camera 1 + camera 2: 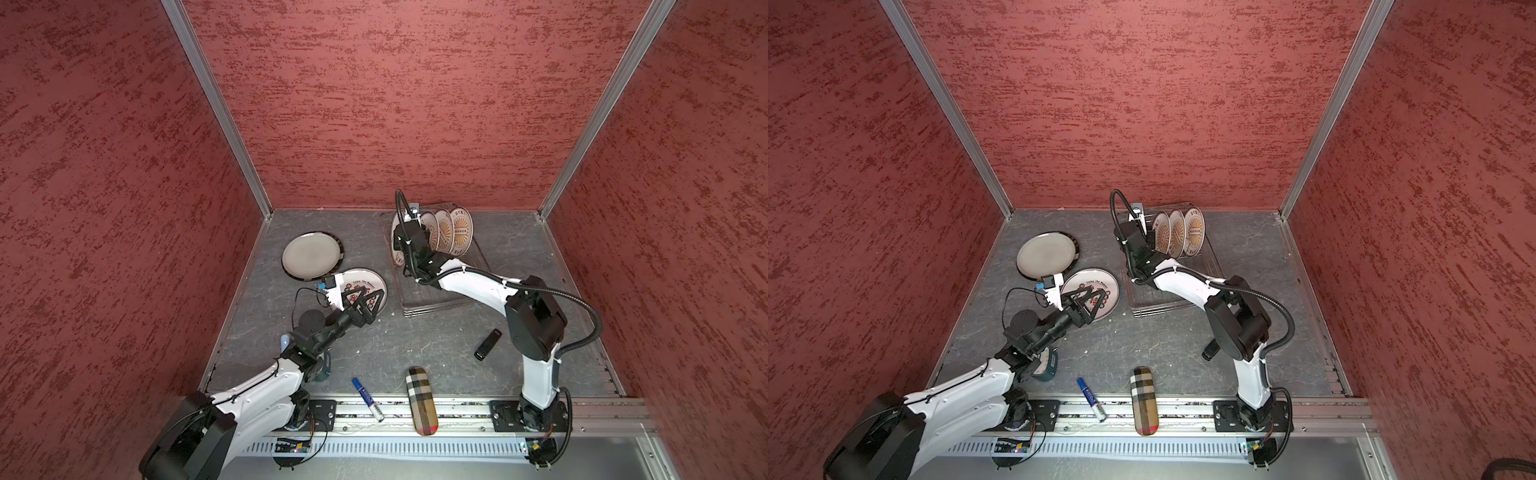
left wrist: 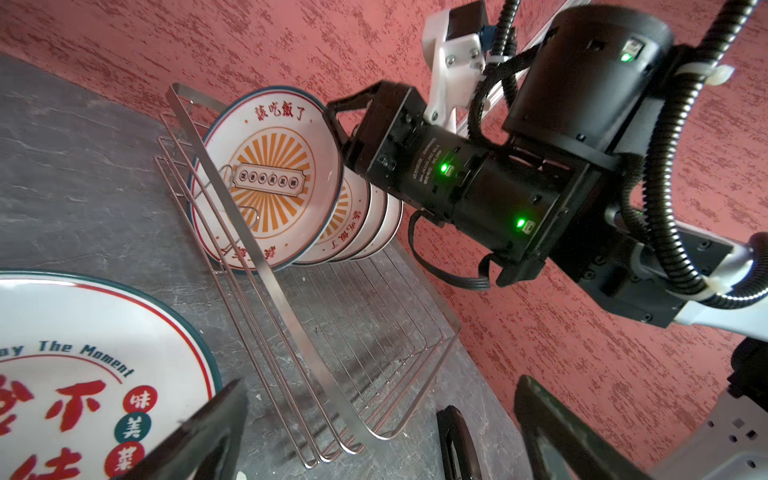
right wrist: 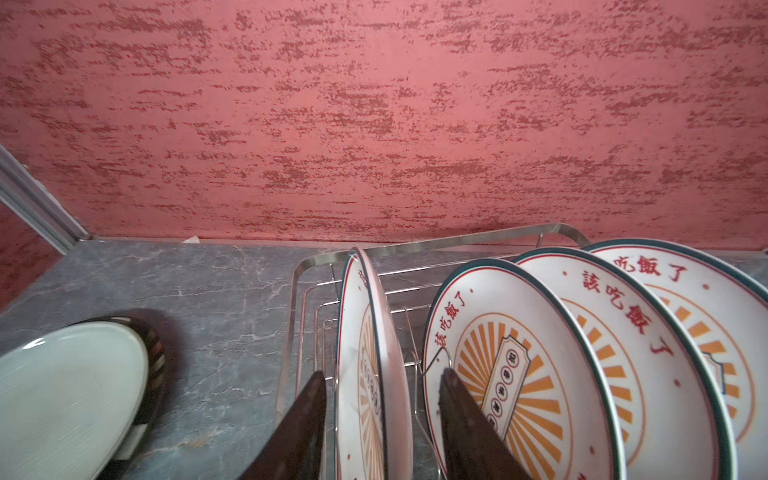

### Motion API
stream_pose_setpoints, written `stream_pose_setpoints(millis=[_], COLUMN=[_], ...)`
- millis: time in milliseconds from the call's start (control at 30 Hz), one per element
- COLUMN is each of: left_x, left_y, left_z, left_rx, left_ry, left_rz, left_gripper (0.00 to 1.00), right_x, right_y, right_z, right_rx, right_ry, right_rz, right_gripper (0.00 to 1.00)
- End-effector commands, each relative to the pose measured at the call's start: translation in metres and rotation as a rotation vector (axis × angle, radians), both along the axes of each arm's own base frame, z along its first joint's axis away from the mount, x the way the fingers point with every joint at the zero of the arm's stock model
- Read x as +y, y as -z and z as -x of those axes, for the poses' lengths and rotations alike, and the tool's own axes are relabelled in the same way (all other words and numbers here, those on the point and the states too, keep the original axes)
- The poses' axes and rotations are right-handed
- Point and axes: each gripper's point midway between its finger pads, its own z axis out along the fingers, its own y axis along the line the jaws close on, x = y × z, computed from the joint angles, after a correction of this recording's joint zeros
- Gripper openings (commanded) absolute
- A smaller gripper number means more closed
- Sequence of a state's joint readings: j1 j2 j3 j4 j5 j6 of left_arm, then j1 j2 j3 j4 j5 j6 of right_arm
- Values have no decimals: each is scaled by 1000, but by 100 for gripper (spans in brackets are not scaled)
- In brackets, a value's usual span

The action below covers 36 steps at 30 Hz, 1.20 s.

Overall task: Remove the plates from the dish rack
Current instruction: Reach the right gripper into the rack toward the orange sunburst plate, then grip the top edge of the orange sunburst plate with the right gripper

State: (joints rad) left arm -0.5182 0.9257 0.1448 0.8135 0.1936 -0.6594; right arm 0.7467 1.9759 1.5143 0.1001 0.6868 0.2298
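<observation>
Straddling the end plate (image 3: 376, 324), the right hand (image 3: 382, 373) stood apart, unclamped. A skewed pinch might knock it against neighbouring plates (image 3: 519, 353). The left hand (image 1: 362, 296) hung spread.

Right tool (image 1: 417, 232) at upright plates (image 1: 457, 232) in dish rack (image 1: 440, 305).

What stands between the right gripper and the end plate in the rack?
Nothing visible does. The right gripper straddles the end plate, with one finger on each side of it. The next plate in the rack stands close behind one finger, not between gripper and end plate.
</observation>
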Motion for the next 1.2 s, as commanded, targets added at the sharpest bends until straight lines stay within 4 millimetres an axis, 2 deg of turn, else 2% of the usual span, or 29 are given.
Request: stream_pose_setpoints(millis=[0,233,400,533,933,1033,1167], left_x=[9,24,24,24,24,24,26], left_y=[4,5,3,2,5,5,5], left_z=[-1,2,5,6,5,5,4], left_rx=[4,11,6,3,10,9,10], left_ry=[-56,-125,-120,-118,-122,-124,-132], left_rz=[-30,-25,-19,-18,-22,-23,-27], left_gripper=[99,99,99,99,99,99,99], right_x=[-11,-8,-8,-8,3,4,3], right_y=[5,13,18,13,0,0,-3], right_z=[-2,-8,-13,-13,-15,-15,-16], right_rx=[4,16,21,10,-21,-22,-31], right_ry=[89,115,143,161,142,145,156], right_rz=[96,145,196,215,241,256,271], right_gripper=[41,31,24,18,9,3,3])
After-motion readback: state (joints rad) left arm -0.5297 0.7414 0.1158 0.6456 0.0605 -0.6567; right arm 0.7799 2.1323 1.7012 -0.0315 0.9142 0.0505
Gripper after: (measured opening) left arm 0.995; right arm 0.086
